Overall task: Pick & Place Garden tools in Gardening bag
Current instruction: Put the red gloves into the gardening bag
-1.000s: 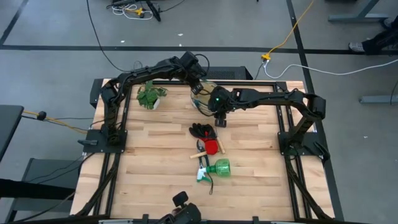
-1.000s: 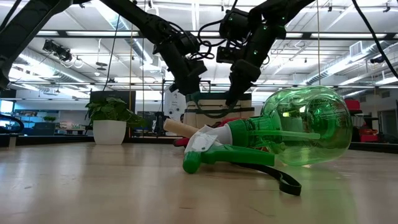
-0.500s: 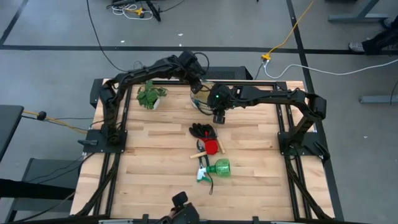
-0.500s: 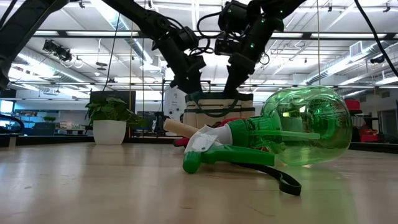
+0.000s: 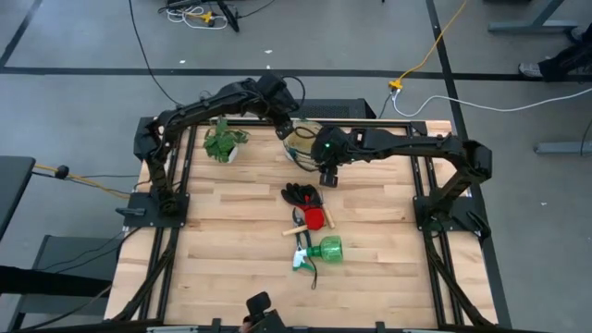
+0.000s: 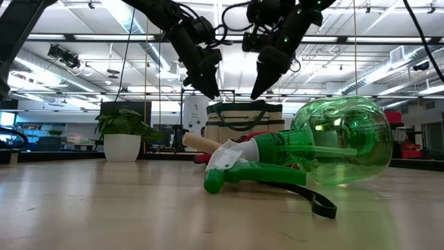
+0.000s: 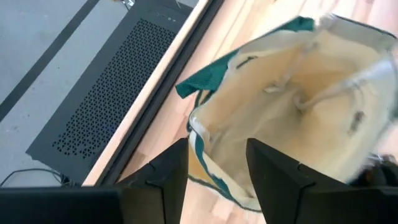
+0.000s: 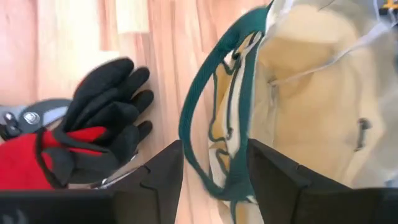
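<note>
The beige gardening bag [image 5: 305, 141] with green trim stands on its base at the table's far middle, mouth up; it also shows in the low view [image 6: 243, 117]. My left gripper [image 7: 216, 163] is open just above the bag's far-left rim. My right gripper [image 8: 214, 163] is open over the bag's near rim and green loop handle [image 8: 194, 124]. In the low view both grippers hang clear above the bag. Black-and-red gloves [image 5: 300, 194], wooden-handled tools and the green spray bottle [image 5: 324, 250] lie nearer. Grey shears blades [image 8: 28, 115] poke out from under the gloves.
A potted plant [image 5: 222, 143] stands at the far left of the table. The black frame rails run along the table's left and right sides. A dark computer case [image 7: 118, 87] sits beyond the far edge. Bare wood lies on the near left and right.
Both grippers have risen from the bag's top edge and now hang clear above it. The bag stays standing in place, and its green handles now show between the two grippers in the low view.
</note>
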Controlling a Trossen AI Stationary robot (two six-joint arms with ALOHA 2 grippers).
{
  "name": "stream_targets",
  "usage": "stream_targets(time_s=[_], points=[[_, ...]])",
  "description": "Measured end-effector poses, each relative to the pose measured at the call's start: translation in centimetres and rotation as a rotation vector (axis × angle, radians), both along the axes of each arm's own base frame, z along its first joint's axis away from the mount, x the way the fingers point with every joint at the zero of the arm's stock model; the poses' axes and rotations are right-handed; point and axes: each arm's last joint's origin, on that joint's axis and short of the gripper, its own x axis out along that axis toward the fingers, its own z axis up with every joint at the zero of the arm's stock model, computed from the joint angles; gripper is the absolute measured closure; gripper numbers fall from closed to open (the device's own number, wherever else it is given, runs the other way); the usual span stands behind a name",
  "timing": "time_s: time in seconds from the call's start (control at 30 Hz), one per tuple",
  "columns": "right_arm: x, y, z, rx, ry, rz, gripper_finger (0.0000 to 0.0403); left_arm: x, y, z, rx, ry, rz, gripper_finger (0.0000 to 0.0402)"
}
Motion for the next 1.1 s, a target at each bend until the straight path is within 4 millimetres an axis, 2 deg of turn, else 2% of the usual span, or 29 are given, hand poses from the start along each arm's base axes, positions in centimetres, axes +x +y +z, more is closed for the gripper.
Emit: stream_targets(time_s=[0.2, 0.33, 0.87, 1.1], points=[[-1.3, 0.4, 2.3, 0.022, -0.086, -0.038, 0.0225, -0.9, -1.2, 1.1, -0.022, 0.03, -0.018, 0.0232], [-2.0, 1.2, 3.2, 0.047, -0.1, -0.043, 0.0225, -1.3, -2.4, 1.4, -0.056, 0.071, -0.048, 0.0232], [-2.1, 6.7, 3.0, 0.149, -0.034, -0.004, 0.0225, -0.5, -8.2, 1.0, -0.164, 0.234, -0.222, 0.0232], [-2.3, 8.0, 2.7, 0.227, -0.014, -0.084, 0.0225, -0.7, -11.3, 2.6, -0.14, 0.222, -0.299, 0.0232]])
